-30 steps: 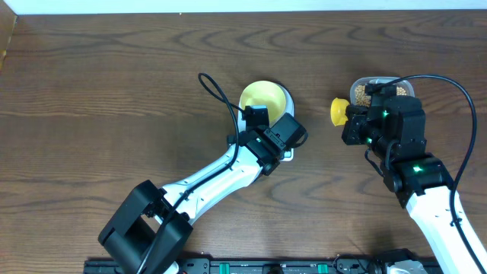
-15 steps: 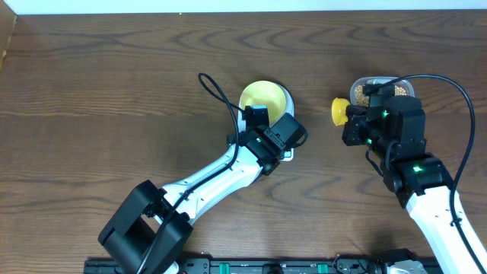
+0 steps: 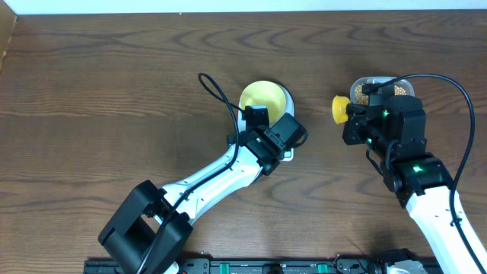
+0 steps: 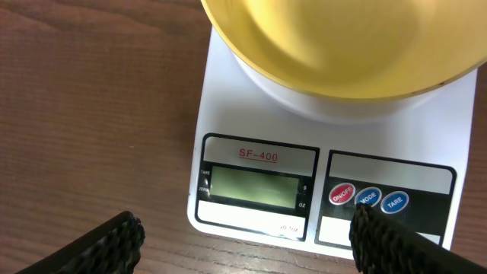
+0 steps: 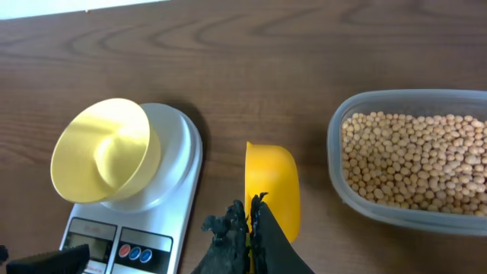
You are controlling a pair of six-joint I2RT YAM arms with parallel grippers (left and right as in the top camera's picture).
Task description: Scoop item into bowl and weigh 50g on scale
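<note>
The right claw (image 5: 249,228) gripped the yellow scoop (image 5: 272,183), beans (image 5: 411,156) to its right; the left claw (image 4: 247,234) stood open, the scale (image 4: 259,164) just ahead.

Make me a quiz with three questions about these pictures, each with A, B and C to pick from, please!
1. Where is the bowl?
A. on the scale
B. on a shelf
C. on the bare table

2. How many round buttons does the scale have?
A. one
B. three
C. five

3. What is in the bowl?
A. nothing
B. water
C. a spoon

Answers:
1 A: the bowl rests on the scale's white top.
2 B: one red and two blue buttons sit beside the display.
3 A: its yellow inside is bare, and the beans all lie in the clear container.
</note>
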